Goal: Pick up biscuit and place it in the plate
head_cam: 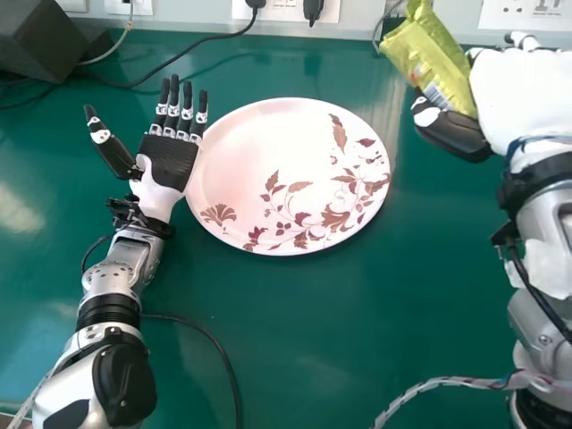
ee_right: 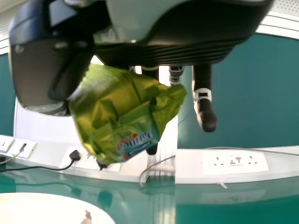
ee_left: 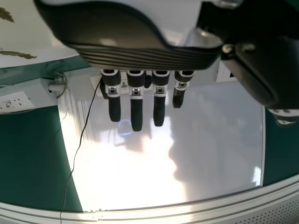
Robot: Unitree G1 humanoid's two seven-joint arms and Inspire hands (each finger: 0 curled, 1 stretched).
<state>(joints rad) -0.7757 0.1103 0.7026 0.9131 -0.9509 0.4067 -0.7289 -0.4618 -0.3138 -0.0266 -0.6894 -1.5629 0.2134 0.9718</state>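
Green-gold foil biscuit packet (head_cam: pixel 431 61), head view: grasped by the right hand (head_cam: pixel 523 96), between thumb and fingers, beyond the far right of the plate (head_cam: pixel 246 147) and apart from it. Pick-up judged complete; transfer and placing outstanding. The plate, pale pink with brown and maroon leaf sprays, lies on the green worktop (head_cam: pixel 313 340); it is the receiving container and holds no item. The left hand (head_cam: pixel 167 164) is released, palm up, fingers extended, close beside the plate's left rim; whether it touches cannot be told. It has no evident part in the carrying.

Left wrist view: left hand confirmed open and unladen, fingers straight. A portion of the leaf-patterned plate is visible near it.

Right wrist view: packet confirmed in the right hand's grip, hanging clear of the worktop. The wrapper is the second container; its contents are hidden, and no opening is seen in it. The plate's rim appears below, with a socket strip (ee_right: pixel 235 161) behind. Remaining work, as judged: bring the packet over the plate, lower it inside the rim, then let go.
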